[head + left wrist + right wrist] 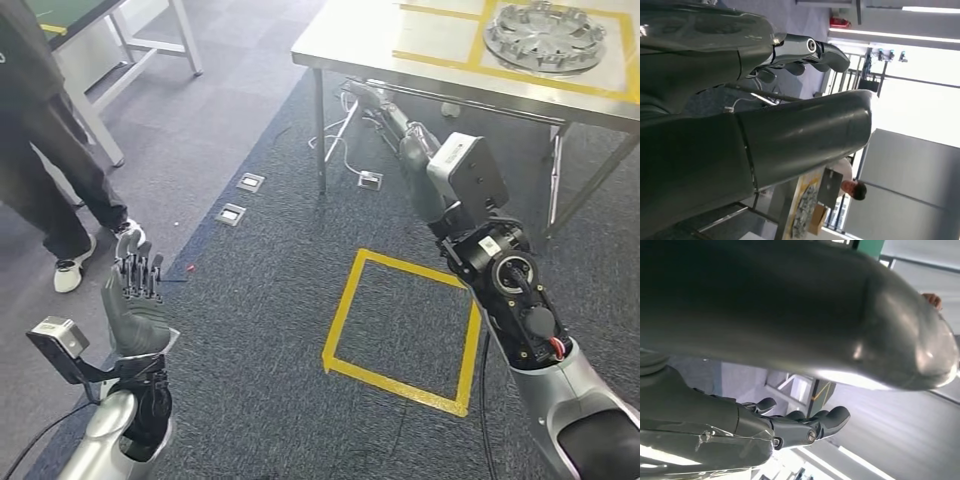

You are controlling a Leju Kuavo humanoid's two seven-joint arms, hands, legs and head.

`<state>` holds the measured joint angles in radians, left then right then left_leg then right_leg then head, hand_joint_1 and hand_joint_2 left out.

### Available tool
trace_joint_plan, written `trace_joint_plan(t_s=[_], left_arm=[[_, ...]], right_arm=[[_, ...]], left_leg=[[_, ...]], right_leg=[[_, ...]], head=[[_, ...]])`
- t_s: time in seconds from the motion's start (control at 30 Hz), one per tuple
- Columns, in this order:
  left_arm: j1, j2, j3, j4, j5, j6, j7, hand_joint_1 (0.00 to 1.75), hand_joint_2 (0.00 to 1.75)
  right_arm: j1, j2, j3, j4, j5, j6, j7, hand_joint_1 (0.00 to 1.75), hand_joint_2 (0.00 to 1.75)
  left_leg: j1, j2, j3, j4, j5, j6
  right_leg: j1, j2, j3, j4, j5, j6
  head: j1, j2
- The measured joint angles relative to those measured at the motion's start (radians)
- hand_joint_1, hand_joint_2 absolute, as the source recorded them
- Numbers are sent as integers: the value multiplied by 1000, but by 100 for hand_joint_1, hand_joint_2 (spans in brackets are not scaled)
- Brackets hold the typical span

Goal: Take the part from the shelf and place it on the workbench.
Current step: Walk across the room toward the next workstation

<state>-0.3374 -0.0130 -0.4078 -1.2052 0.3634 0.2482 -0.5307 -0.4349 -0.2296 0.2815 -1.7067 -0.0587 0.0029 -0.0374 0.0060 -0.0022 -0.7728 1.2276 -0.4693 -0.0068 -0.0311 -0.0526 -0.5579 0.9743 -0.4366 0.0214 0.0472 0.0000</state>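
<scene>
The part (545,37), a round silver disc with radial ribs, lies on the steel workbench (362,40) inside a yellow taped square at the far right. My right arm stretches forward and my right hand (375,103) sits low by the bench's front edge, left of the part and apart from it. In the right wrist view the right hand (719,427) has straight fingers (810,426) and holds nothing. My left hand (134,300) is raised at the lower left, fingers up and apart, empty. The left wrist view shows its thumb (791,140) and fingers (810,50) extended.
A person (53,150) in dark clothes stands at the left beside a green-topped table (72,15). A yellow taped square (404,325) marks the carpet ahead. Floor sockets (240,198) and loose cables (340,140) lie near the bench leg (320,130).
</scene>
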Motion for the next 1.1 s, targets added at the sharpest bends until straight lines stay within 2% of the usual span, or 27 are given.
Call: trace_joint_plan(t_s=[0.03, 0.1, 0.13, 0.17, 0.23, 0.27, 0.3, 0.37, 0.4, 0.43, 0.47, 0.5, 0.53, 0.57, 0.6, 0.63, 0.67, 0.73, 0.77, 0.8, 0.87, 0.9, 0.93, 0.97, 1.0, 1.03, 1.1], left_arm=[[-1, 0, 0, 0, 1, 0, 0, 0, 0], [-5, 0, 0, 0, 2, -1, -1, 0, 0], [-7, 0, 0, 0, 2, -1, -1, 0, 0], [-7, 0, 0, 0, 3, -1, -2, 0, 0], [-5, 0, 0, 0, 4, -1, -2, 0, 0], [-5, 0, 0, 0, 4, -1, -2, 0, 0], [-6, -1, 0, -1, 4, -1, -3, 0, 0], [-6, -4, 0, -1, 5, -1, -3, 0, 0], [-5, -6, 0, -1, 5, -1, -3, 0, 0], [-3, -7, 0, 0, 5, -1, -3, 0, 0], [-1, -7, 0, 0, 5, 0, -3, 0, 0], [-1, -8, 0, 0, 5, 1, -3, 0, 0], [-1, -8, 0, 0, 5, 2, -3, 0, 0], [-1, -8, 0, 0, 6, 3, -3, 0, 0], [-2, -8, 0, 0, 7, 3, -4, 0, 0], [-4, -8, 0, 0, 7, 4, -5, 0, 0], [-4, -8, 0, 1, 8, 5, -6, 0, 0], [-3, -6, 0, 1, 8, 6, -7, 0, 0], [-2, -4, 0, 1, 9, 6, -8, 0, 0], [-3, -3, 0, 1, 9, 6, -8, 0, 0], [-7, -1, 0, 2, 10, 3, -9, 0, 0], [-7, -2, 0, 3, 11, 1, -10, 0, 0], [-7, -2, 0, 4, 11, 0, -10, 0, 0], [-6, -2, -1, 6, 11, -1, -11, 0, 0], [-6, -1, -1, 7, 11, -1, -12, 0, 0], [-6, -1, -1, 8, 11, -1, -13, 0, 0], [-8, 0, -1, 8, 11, -2, -14, 0, 0]], right_arm=[[-1, 0, 0, 0, 0, 0, 0, 0, 0], [-3, 0, -1, 0, 0, -1, 0, 0, 0], [-5, 0, -1, 0, 0, -2, 0, 0, 0], [-6, 0, -1, 0, 1, -2, 0, 0, 0], [-6, 0, -1, 0, 1, -2, 0, 0, 0], [-6, 0, -2, -1, 1, -3, 0, 0, 0], [-7, 0, -2, -1, 1, -3, 0, 0, 0], [-5, -3, -4, -2, 1, -4, -1, 0, 0], [-2, -5, -5, -2, 1, -4, -1, 0, 0], [1, -6, -5, -2, 1, -4, 0, 0, 0], [4, -7, -5, -2, 1, -4, 0, 0, 0], [5, -8, -5, -2, 1, -4, 0, 0, 0], [6, -8, -5, -2, 1, -4, 0, 0, 0], [5, -8, -5, -2, 1, -4, 0, 0, 0], [4, -8, -5, -1, 1, -4, 0, 0, 0], [4, -9, -4, -1, 1, -4, 0, 0, 0], [3, -9, -4, 0, 1, -4, 0, 0, 0], [0, -10, -3, 1, 1, -4, 0, 0, 0], [-2, -10, -2, 1, 1, -4, 0, 0, 0], [-4, -10, -1, 1, 1, -4, 0, 0, 0], [-5, -10, -1, 1, 1, -4, -1, 0, 0], [-4, -10, -1, 1, 1, -4, -1, 0, 0], [-3, -10, -1, 1, 1, -4, -1, 0, 0], [-2, -10, -1, 1, 1, -4, -1, 0, 0], [-2, -10, -1, 1, 1, -4, 0, 0, 0], [-1, -10, 0, 1, 1, -4, 0, 0, 0], [-2, -10, 0, 1, 1, -4, -1, 0, 0]], left_leg=[[-1, 13, 35, -69, 35, 4], [-11, 66, 110, -209, 82, 17], [-16, 82, 130, -247, 90, 22], [-20, 85, 136, -262, 89, 26], [-18, 53, 140, -267, 89, 33], [-15, 39, 145, -273, 89, 37], [-12, 26, 151, -279, 91, 43], [-9, -1, 159, -284, 91, 51], [-10, -16, 160, -284, 90, 53], [-11, -32, 160, -283, 90, 54], [-12, -48, 161, -282, 89, 54], [-12, -65, 161, -281, 88, 53], [-11, -82, 163, -277, 86, 51], [-10, -98, 163, -274, 84, 48], [-9, -112, 160, -268, 81, 45], [-7, -125, 155, -265, 81, 40], [-5, -138, 148, -263, 83, 34], [-1, -161, 139, -265, 89, 21], [-4, -149, 135, -259, 86, 16], [-7, -123, 124, -238, 75, 11], [-10, -45, 69, -131, 25, 3], [-8, -21, 29, -59, -2, 0], [-6, -10, -5, 1, -20, -2], [-4, -5, -24, 29, -21, -3], [-3, -3, -23, 19, -5, -2], [-3, 3, 4, -35, 26, 0], [-10, 43, 85, -182, 85, 11]], right_leg=[[1, -13, 4, 0, -3, 2], [7, -36, 12, 0, -12, 10], [11, -46, 17, -1, -15, 15], [15, -57, 21, -2, -19, 20], [15, -77, 30, -7, -26, 31], [13, -69, 30, 1, -36, 36], [11, -47, 21, 27, -54, 40], [11, 17, -34, 146, -112, 42], [12, 37, -72, 219, -140, 41], [13, 47, -106, 274, -154, 40], [13, 50, -124, 293, -147, 39], [13, 53, -121, 271, -120, 37], [11, 61, -100, 210, -75, 35], [8, 83, -70, 138, -38, 33], [4, 109, -42, 71, -13, 33], [3, 130, -22, 29, -2, 32], [3, 142, -13, 11, -6, 29], [3, 124, -5, 4, -7, 21], [1, 110, 0, 0, -5, 16], [0, 96, 4, -4, -5, 10], [3, 67, 11, -8, -6, 1], [6, 52, 11, -8, -8, -2], [8, 37, 12, -8, -10, -4], [9, 22, 13, -8, -12, -5], [9, 9, 15, -8, -15, -6], [10, -4, 19, -8, -18, -5], [14, -27, 28, -8, -26, -1]], head=[[0, 0], [-1, 0], [1, 0], [3, 0], [7, 0], [8, 0], [10, 0], [18, 0], [22, 0], [25, 0], [27, 0], [29, 0], [30, 0], [31, 0], [31, 0], [30, 0], [30, 0], [30, 0], [28, 0], [21, 0], [8, 0], [4, 0], [3, 0], [3, 0], [2, 0], [1, 0], [1, 0]])
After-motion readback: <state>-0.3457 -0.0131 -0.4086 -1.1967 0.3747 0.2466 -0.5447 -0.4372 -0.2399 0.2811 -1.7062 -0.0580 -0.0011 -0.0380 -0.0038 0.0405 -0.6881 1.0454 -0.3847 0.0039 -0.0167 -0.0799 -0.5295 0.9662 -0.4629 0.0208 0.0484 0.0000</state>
